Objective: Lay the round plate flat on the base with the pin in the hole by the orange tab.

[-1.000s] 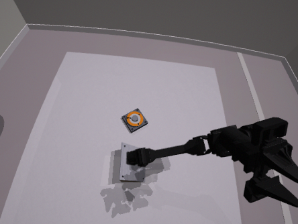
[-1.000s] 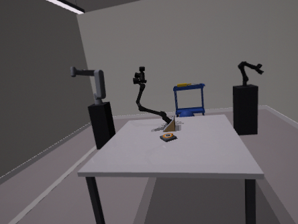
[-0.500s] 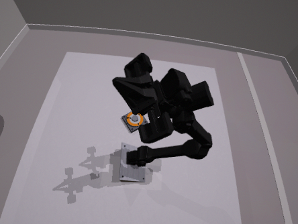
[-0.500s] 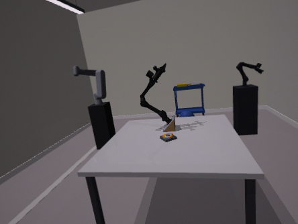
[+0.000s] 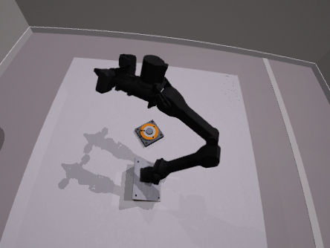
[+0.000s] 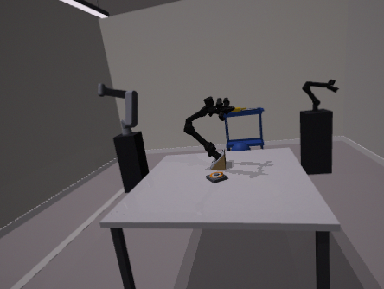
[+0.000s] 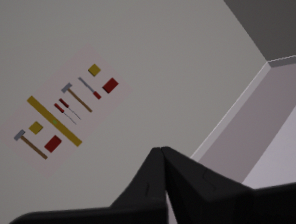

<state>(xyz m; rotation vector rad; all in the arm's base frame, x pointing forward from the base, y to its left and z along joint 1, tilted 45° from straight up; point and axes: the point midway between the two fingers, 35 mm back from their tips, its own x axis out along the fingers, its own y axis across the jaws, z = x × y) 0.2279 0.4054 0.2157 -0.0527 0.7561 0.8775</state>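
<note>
The round plate is an orange ring around a pale centre, with the grey post showing through its middle. It sits on the dark square base. Small dark marks show on its left and lower right in the top view. The tab, hole and pin cannot be told apart, nor whether the plate lies flat or tilted. My gripper is shut and empty, its fingertips together in the wrist view. It is raised high above the table, away from the plate, and nothing of the arm touches the plate.
The arm's slanted mount stands on the table close to the base. The raised arm bends around one side of the base in the top view. A blue cart and two pedestals with other arms stand beyond the table.
</note>
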